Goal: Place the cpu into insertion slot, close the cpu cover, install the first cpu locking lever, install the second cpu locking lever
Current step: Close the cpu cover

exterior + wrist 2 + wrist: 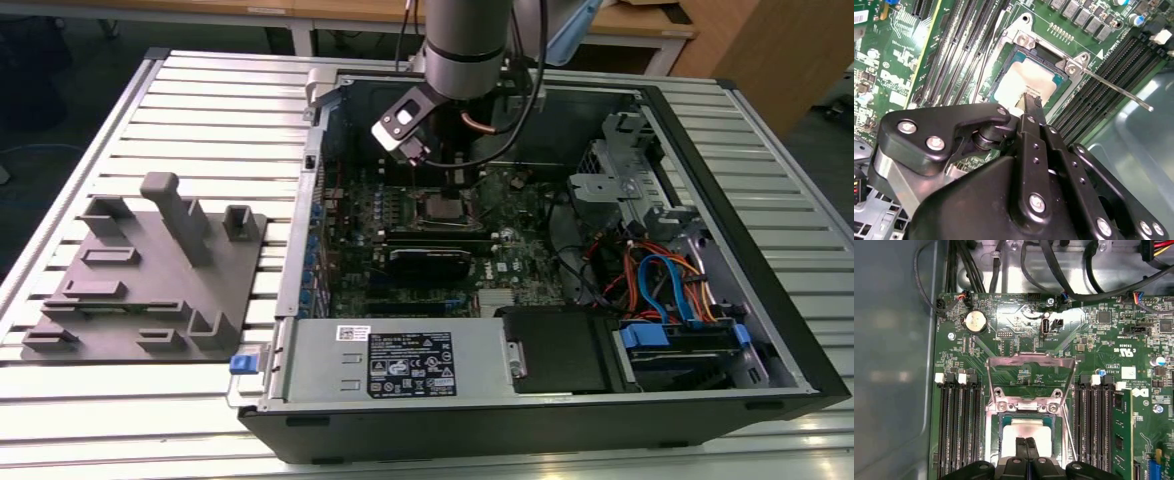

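Cpu (1015,432): pale silver chip, seated in the insertion slot (438,208) on the green motherboard (1019,335) inside the open computer case (534,425). Cpu cover (1031,359): swung back, clear of the chip. Locking lever (1114,90): thin rod, angled away from the socket. Gripper (1027,442): fingers pressed together, holding nothing, tips at the chip's face.

A grey fixture block (147,290) lies on the slatted table (107,420) beside the open computer case (534,440).
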Motion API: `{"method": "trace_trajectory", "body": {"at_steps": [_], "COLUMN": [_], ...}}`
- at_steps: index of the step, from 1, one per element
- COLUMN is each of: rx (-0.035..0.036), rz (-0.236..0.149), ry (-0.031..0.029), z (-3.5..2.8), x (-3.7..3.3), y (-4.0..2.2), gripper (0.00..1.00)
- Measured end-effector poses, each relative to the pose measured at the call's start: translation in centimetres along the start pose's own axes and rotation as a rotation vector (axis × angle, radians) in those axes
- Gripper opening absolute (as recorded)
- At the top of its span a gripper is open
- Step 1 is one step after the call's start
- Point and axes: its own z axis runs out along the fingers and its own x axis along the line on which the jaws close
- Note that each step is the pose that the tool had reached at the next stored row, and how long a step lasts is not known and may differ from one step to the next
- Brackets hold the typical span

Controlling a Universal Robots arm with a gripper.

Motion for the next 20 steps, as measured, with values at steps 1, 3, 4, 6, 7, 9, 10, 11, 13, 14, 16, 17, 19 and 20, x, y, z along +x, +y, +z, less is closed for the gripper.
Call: {"method": "trace_trajectory", "body": {"at_steps": [1,3,4,6,7,9,10,11,13,14,16,17,19,20], "rx": [0.0,-0.0001,-0.0001,0.0,0.0,0.0,-0.0002,-0.0001,0.0017,0.0049,0.0091,0.0091,0.0093,0.0094], "rz": [0.0,0.0,0.0,0.0,0.0,0.0,0.0,0.0,0.0,0.0,0.0,0.0,0.0,0.0], "ry": [0.0,0.0002,0.0001,0.0,-0.0001,-0.0011,-0.0024,-0.0041,-0.0049,-0.0048,-0.005,-0.005,-0.0049,-0.0048], "z": [-0.13,-0.4,-0.55,-0.81,-0.92,-1.0,-0.99,-1.0,-1.01,-1.01,-1.02,-1.01,-1.01,-1.01], "x": [0.01,0.02,0.02,0.03,0.03,0.04,0.05,0.04,0.04,0.05,0.04,0.04,0.04,0.04], "y": [0.01,0.02,0.03,0.04,0.05,0.06,0.06,0.06,0.06,0.07,0.08,0.08,0.09,0.09], "gripper": [0.11,0.11,0.11,0.11,0.11,0.11,0.11,0.11,0.11,0.11,0.11,0.11,0.11,0.11]}}
